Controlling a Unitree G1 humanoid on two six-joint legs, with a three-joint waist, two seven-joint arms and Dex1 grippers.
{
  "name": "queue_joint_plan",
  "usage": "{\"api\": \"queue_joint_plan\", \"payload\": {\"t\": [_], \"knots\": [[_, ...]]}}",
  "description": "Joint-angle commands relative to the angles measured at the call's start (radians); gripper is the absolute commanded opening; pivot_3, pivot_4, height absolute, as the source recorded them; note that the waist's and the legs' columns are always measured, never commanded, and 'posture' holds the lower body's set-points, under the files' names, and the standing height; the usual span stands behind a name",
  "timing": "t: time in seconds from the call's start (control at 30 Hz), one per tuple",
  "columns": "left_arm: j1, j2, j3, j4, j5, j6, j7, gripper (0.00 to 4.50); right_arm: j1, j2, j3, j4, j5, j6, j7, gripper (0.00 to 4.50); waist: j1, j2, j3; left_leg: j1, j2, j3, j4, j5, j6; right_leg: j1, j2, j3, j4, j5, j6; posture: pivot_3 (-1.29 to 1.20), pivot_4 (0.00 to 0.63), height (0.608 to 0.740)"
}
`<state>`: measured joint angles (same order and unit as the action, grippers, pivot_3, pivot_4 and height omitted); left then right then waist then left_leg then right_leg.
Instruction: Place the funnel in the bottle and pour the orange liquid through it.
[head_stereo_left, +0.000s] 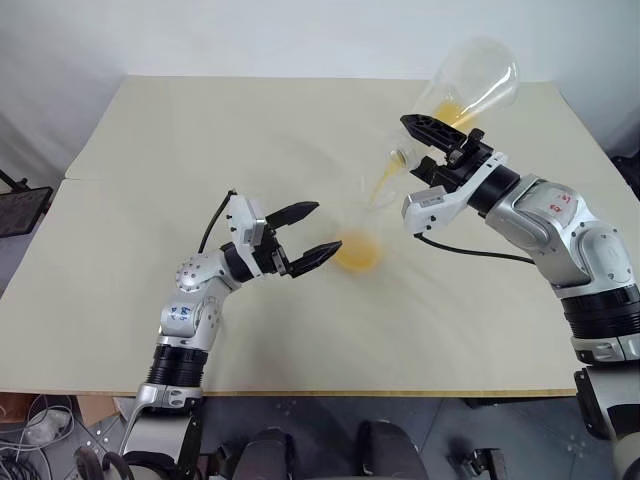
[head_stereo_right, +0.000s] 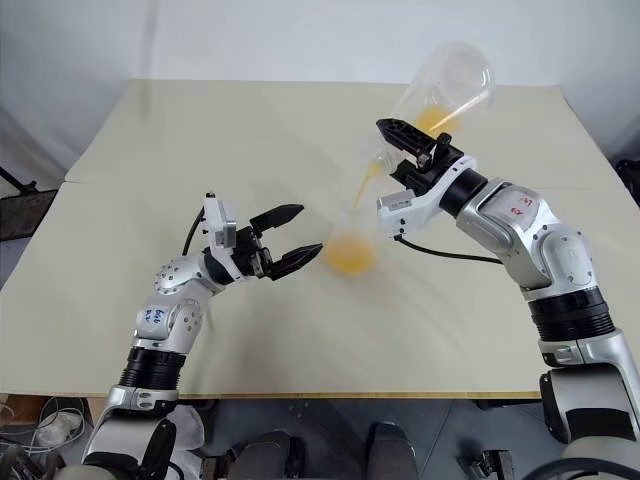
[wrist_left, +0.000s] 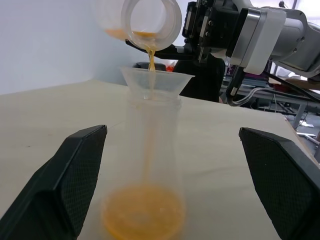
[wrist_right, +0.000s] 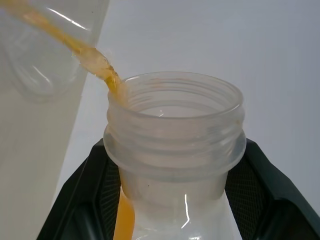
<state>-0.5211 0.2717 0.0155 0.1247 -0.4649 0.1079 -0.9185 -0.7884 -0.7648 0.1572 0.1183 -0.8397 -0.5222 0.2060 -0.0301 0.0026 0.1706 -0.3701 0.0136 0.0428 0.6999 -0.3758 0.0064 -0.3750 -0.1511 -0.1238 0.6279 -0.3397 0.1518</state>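
I see the funnel (wrist_left: 156, 82) seated in the bottle (wrist_left: 150, 165) on the counter (head_stereo_left: 200, 130), orange liquid (wrist_left: 144, 217) streaming in from the flask (head_stereo_left: 470, 85) my right gripper (head_stereo_left: 440, 150) clamps above it, left gripper (head_stereo_left: 305, 232) wide open beside the bottle, touching nothing.

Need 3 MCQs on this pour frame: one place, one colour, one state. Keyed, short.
1. Where does the funnel sit?
A. in the neck of the bottle
B. flat on the table
C. in the left tool

2. What colour is the liquid pooled in the bottle's base?
A. blue
B. yellow-orange
C. dark red

3. How is the left tool?
A. shut on the bottle
B. shut on nothing
C. open, one finger either side of the bottle, apart from it

Key: 1 A, the cone rests in the bottle's mouth under the stream. 2 B, an orange pool shows through the frosted wall. 3 C, the left wrist view shows gaps on both sides, while the right tool tips the flask.
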Motion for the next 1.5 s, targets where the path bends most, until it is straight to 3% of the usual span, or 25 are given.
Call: {"api": "queue_joint_plan", "payload": {"t": [0.03, 1.5], "knots": [[0.000, -0.009, -0.003, -0.029, 0.000, -0.017, 0.002, 4.50, -0.027, -0.023, -0.016, -0.028, 0.003, 0.003, -0.025, 2.43, 0.000, 0.000, 0.000, 0.000, 0.000, 0.000, 0.000, 0.000, 0.000, 0.000, 0.000, 0.000, 0.000, 0.000, 0.000, 0.00, 0.150, 0.740], [-0.012, -0.032, -0.007, -0.035, 0.002, -0.011, 0.024, 4.50, -0.039, -0.033, 0.007, -0.009, -0.009, 0.001, -0.052, 2.43, 0.001, 0.000, 0.000, 0.000, 0.000, 0.000, 0.000, 0.000, 0.000, 0.000, 0.000, 0.000, 0.000, 0.000, 0.000, 0.00, 0.150, 0.740]]}}
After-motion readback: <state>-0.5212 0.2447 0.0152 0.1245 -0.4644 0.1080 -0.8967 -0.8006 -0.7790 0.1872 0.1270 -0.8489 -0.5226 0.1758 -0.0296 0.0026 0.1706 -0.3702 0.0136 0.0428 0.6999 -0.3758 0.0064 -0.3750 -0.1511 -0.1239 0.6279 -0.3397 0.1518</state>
